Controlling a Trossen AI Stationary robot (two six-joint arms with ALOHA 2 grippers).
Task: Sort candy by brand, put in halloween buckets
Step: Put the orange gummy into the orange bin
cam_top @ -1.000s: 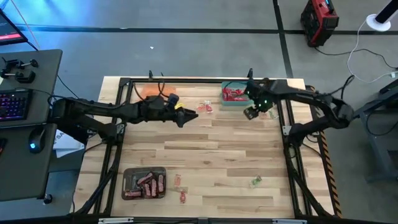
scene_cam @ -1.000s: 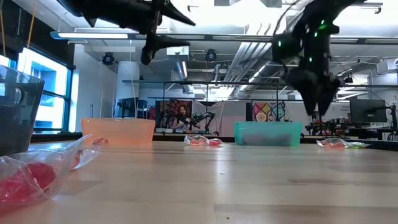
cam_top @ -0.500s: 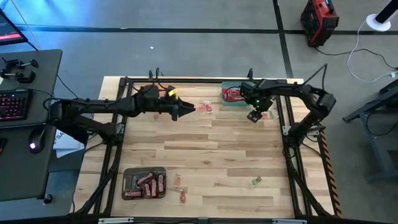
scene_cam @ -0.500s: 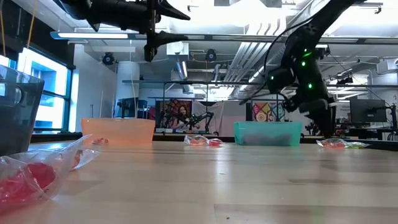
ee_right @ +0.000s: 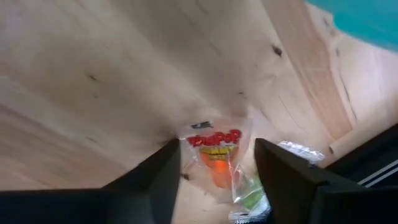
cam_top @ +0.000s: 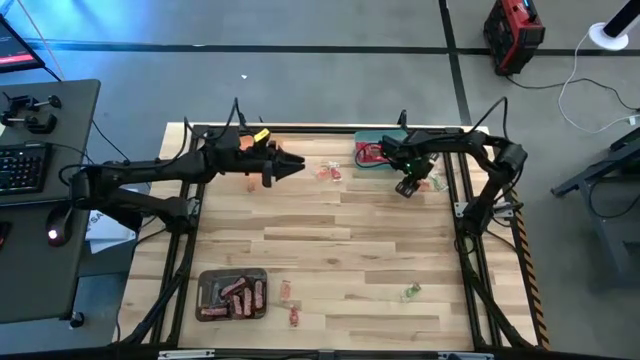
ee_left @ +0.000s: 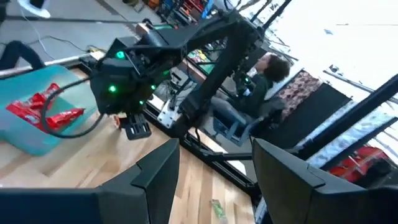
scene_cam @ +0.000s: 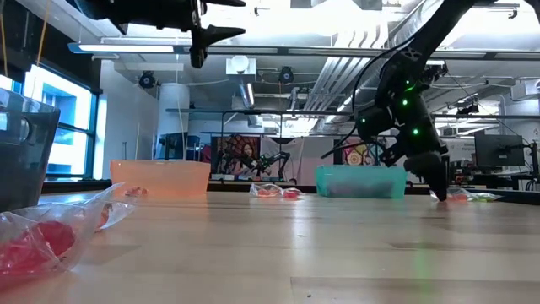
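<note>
Sorting is judged partly done: red candy [cam_top: 374, 152] lies in the green tub [cam_top: 362, 165] and brown bars fill the grey tub [cam_top: 205, 296]. Loose sweets [cam_top: 328, 173] are noted beside the green tub and others near the grey one. The right gripper [ee_right: 216, 163] is held spread over a wrapped sweet [ee_right: 214, 149] beside the green tub; the left gripper [ee_left: 214, 165] is spread, empty, aloft.

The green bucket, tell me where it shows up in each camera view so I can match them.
High view: green bucket at the far edge, beside the right gripper.
Low view: far, right of centre.
Left wrist: teal tub holding red candy.
Right wrist: only a teal corner.
Shared landmark: the right gripper.
</note>
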